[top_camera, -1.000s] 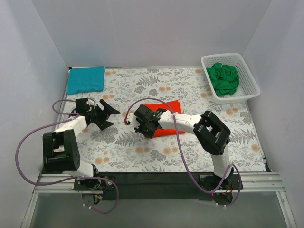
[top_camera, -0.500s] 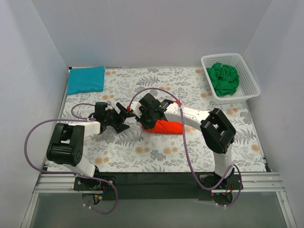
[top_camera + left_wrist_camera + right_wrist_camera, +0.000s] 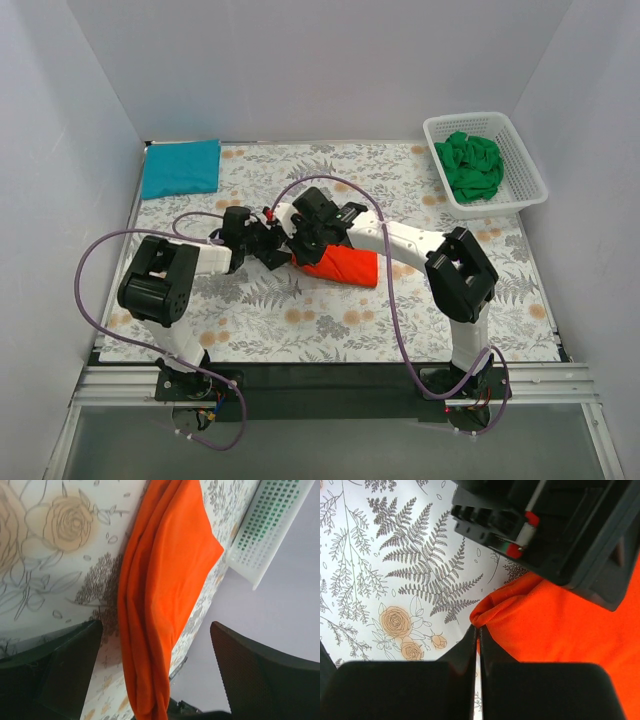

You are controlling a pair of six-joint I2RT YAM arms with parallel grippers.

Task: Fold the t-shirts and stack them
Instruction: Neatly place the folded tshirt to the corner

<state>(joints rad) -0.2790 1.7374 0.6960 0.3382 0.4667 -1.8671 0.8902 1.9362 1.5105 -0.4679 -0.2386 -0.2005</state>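
Now, far-left corner of floral-print desk [image 3: 400,310]: folded teal cotton t-shirt [image 3: 181,167] lying flat. Mid-desk, left hand [image 3: 270,250] low, fingers spread, gripping nothing. Just beside it, rumpled orange t-shirt [image 3: 350,266]. Right hand [image 3: 478,632] pressed together, pinching its bunched edge. Far right, white slatted plastic basket [image 3: 523,160] holding crumpled green t-shirt [image 3: 470,165].

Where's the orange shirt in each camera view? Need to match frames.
Top external: orange shirt at the centre of the picture.
Left wrist: centre, a band running top to bottom.
Right wrist: right side, lower half.
Shared landmark: the floral tablecloth beneath it in all three.
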